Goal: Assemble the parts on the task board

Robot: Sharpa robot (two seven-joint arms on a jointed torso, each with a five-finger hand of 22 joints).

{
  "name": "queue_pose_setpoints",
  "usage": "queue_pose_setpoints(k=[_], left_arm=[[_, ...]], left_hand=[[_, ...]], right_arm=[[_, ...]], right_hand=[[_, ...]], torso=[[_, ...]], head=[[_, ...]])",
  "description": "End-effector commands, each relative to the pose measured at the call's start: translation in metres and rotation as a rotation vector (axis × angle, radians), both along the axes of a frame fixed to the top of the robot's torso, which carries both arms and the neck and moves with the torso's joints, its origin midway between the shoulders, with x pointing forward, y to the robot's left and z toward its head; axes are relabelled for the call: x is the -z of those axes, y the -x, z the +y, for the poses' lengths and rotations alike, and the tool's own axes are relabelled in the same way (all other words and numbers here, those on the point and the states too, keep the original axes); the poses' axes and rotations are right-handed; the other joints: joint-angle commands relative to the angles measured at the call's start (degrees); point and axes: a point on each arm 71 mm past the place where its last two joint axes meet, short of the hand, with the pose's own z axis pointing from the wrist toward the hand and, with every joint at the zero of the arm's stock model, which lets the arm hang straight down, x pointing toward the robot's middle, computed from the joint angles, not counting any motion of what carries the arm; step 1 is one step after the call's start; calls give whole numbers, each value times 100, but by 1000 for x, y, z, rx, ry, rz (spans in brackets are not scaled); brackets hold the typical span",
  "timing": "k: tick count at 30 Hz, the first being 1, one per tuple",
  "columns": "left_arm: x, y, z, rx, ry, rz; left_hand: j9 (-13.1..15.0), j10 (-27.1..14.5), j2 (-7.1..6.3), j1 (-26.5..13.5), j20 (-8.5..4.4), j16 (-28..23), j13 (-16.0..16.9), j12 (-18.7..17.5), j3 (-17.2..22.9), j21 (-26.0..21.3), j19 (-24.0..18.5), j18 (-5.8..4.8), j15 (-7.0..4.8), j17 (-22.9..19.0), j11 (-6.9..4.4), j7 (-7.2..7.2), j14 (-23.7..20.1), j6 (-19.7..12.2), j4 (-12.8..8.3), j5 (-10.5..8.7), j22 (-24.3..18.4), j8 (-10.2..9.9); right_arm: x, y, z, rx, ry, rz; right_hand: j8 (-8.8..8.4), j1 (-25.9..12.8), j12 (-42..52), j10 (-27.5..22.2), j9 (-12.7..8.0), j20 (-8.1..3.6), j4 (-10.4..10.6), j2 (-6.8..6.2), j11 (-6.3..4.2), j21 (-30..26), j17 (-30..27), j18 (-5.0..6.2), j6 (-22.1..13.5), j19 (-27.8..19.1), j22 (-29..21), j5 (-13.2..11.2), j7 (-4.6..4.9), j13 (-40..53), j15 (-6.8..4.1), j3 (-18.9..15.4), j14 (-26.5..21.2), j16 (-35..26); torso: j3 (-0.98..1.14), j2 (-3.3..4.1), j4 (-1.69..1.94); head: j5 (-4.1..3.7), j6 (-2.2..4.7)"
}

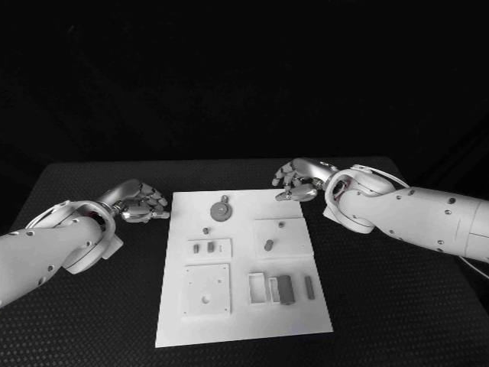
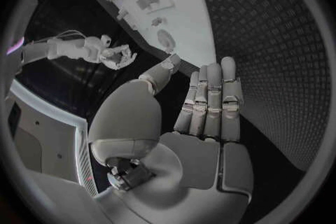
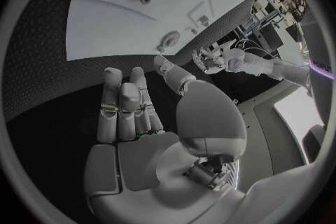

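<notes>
The white task board (image 1: 244, 330) lies in the middle of the black table. On it are a round disc part (image 1: 219, 209) near the far edge, a small peg (image 1: 206, 230), a peg on a raised square plate (image 1: 269, 245) and several small grey pieces (image 1: 280, 290) toward the front. My left hand (image 1: 141, 202) hovers just off the board's far left corner, fingers partly curled and palm (image 2: 203, 151) empty. My right hand (image 1: 299, 181) hovers over the far right corner, fingers (image 3: 126, 106) partly curled with nothing in them. From each wrist I see the board (image 2: 189, 17) (image 3: 105, 28) and the other hand.
A flat square plate with holes (image 1: 206, 289) sits front left on the board, and a small plate with two grey blocks lies behind it. Black table surface (image 1: 399, 306) stretches on both sides of the board.
</notes>
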Motion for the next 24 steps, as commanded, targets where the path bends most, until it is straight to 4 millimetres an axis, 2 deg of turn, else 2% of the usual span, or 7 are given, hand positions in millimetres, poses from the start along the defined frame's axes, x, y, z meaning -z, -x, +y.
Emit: queue_pose_setpoints(k=[1,3,7,13,15,19,24], left_arm=[[-4,3,-5,-9,241,43],[-5,5,-4,-11,331,74],[-5,4,2,-50,448,114],[-3,3,6,-67,479,121],[-3,3,7,-70,480,121],[-2,4,6,-71,483,122],[0,4,6,-75,488,128]], left_hand=[[23,-101,-6,-85,165,-728,-15,14,-1,-559,-329,24,260,-266,64,-7,-221,-61,-63,21,-460,49],[35,-278,18,-107,270,-1132,-82,-1,-11,-824,-421,1,370,-373,132,-1,-290,-88,-104,6,-712,75],[50,-301,131,-170,313,-1486,-160,21,-166,-1019,-282,39,389,-356,138,-6,-104,-112,-186,-14,-962,129],[51,-250,215,-180,317,-1677,-200,29,-273,-1124,-223,31,395,-291,123,-19,-39,-92,-259,-7,-1078,175],[48,-246,227,-181,321,-1716,-209,26,-288,-1148,-225,26,402,-278,122,-21,-41,-92,-266,-7,-1098,180],[45,-241,246,-170,323,-1749,-217,26,-295,-1167,-225,24,406,-264,121,-21,-42,-92,-273,-6,-1115,185],[44,-234,263,-164,326,-1774,-222,26,-302,-1181,-221,22,409,-252,119,-24,-38,-86,-274,-6,-1128,192]], right_arm=[[4,12,2,-113,75,-34],[9,20,1,-137,97,-39],[16,27,4,-167,171,-60],[28,40,9,-219,322,-83],[31,42,10,-229,350,-87],[39,49,16,-246,376,-85],[43,49,17,-228,396,-109]], right_hand=[[42,110,-1060,22,26,-2,-41,-25,86,-47,-40,123,67,11,89,-2,101,-797,89,74,21,-16],[74,148,-1421,34,40,-4,-62,-50,137,-68,-77,123,95,24,79,-4,123,-1059,145,82,39,-46],[134,208,-2093,426,62,-3,-62,-76,161,-166,-225,123,121,110,27,0,123,-1578,160,54,195,-196],[221,243,-2546,518,83,-43,-26,-129,218,-178,-250,123,243,236,43,-2,76,-1894,211,27,326,-186],[254,231,-2757,394,91,-55,2,-150,286,-183,-252,123,303,268,46,-3,50,-2016,276,32,344,-180],[176,243,-3177,239,24,-43,60,-181,412,-295,-228,123,193,249,-3,-2,72,-2305,404,87,374,-108],[84,296,-3552,112,-56,3,75,-151,394,-492,-240,123,50,262,-130,0,23,-2586,386,123,367,-74]], torso=[[-3,-9,14],[-5,-7,2],[9,5,-31],[5,-14,-19],[8,-14,-19],[-3,-8,-14],[1,-3,-10]], head=[[-1,26],[0,33],[49,83],[22,86],[12,95],[-4,101],[0,106]])
